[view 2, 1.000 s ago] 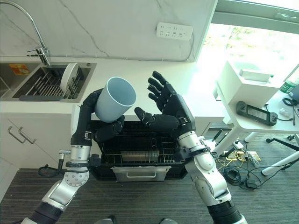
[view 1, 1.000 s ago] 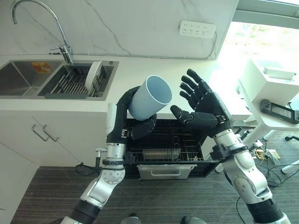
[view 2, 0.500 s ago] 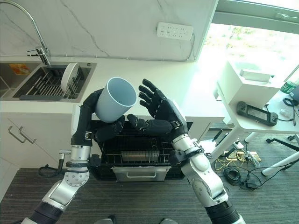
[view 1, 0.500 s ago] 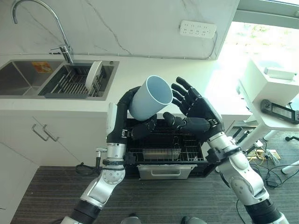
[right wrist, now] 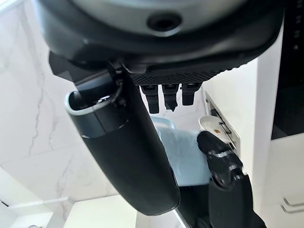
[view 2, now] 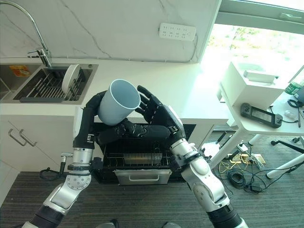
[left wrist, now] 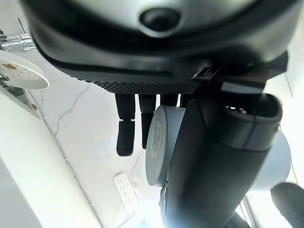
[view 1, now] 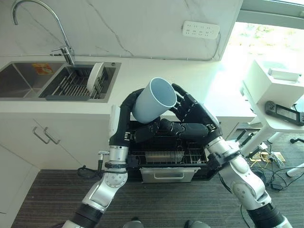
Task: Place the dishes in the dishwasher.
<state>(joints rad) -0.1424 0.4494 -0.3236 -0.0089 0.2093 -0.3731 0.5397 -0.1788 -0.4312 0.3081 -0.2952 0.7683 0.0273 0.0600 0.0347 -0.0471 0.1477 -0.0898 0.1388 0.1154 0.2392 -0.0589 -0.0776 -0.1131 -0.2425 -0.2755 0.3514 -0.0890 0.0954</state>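
Countertop (view 1: 156,71) runs wide and white beneath the marble wall, with the double sink (view 1: 28,78) sunk into its left end and a curved faucet (view 1: 35,19) arching over the basin. Below the counter's front edge the dishwasher (view 1: 168,154) stands open, its wire rack (view 1: 166,147) pulled forward, and a metal tray (view 1: 164,173) juts out at the bottom. Off past the counter's right end sits a white desk (view 1: 275,118) with a white box (view 1: 278,83) on it and a dark handheld device (view 1: 284,112) near its front edge. Up above the open rack, the pale blue cup (view 1: 153,99) is in the air, tilted with its mouth facing up and to the right. Left hand (view 1: 145,132) has its fingers wrapped around the cup's lower body, gripping it firmly. Right hand (view 1: 192,121) is right there against the cup's right side, fingers spread and reaching along the rim, thumb crossing below toward the left hand. White plate (view 1: 95,77) stands on edge in the right basin's rack.
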